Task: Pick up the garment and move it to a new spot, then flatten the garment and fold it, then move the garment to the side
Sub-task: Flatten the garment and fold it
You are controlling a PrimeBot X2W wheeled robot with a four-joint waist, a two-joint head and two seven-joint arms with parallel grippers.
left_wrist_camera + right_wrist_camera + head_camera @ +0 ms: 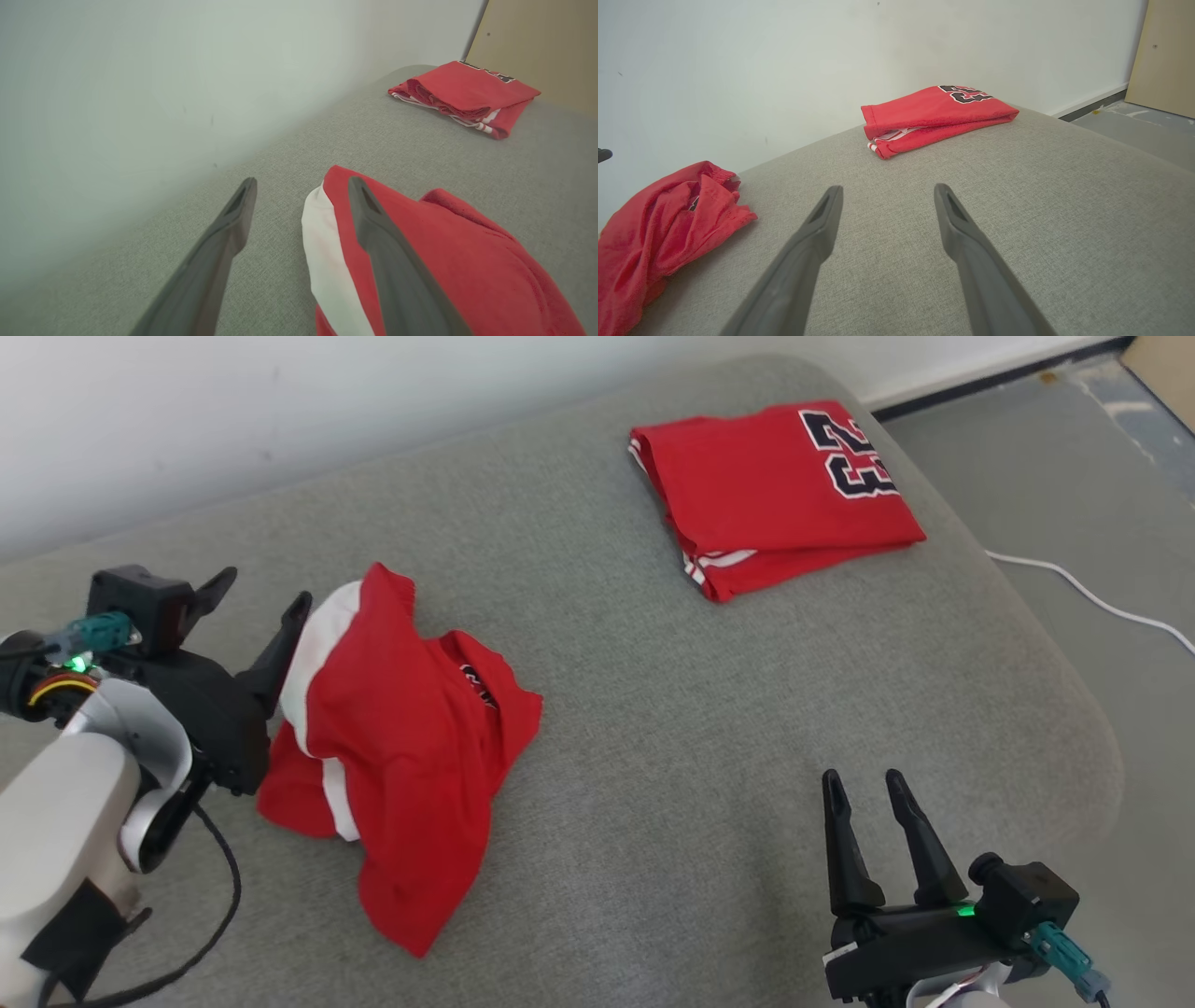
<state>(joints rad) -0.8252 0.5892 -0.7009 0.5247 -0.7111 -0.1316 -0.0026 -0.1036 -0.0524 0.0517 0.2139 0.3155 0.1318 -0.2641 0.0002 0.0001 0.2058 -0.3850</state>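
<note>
The left gripper (262, 590) is holding its jaws spread and empty just beside the white-striped edge of the crumpled garment (401, 747), while the right gripper (861, 777) is hovering, likewise spread, well apart from it. Closing here may be pinching only one loose layer, letting the heap slip. The garment is lying on a grey cushion (653, 709), a folded shirt (775, 495) well beyond it near the white wall (280, 392).

Two red garments (401, 747) (775, 495), two claws (264, 590) (862, 778), one grey cushion (672, 728), one white cable (1092, 597)
</note>
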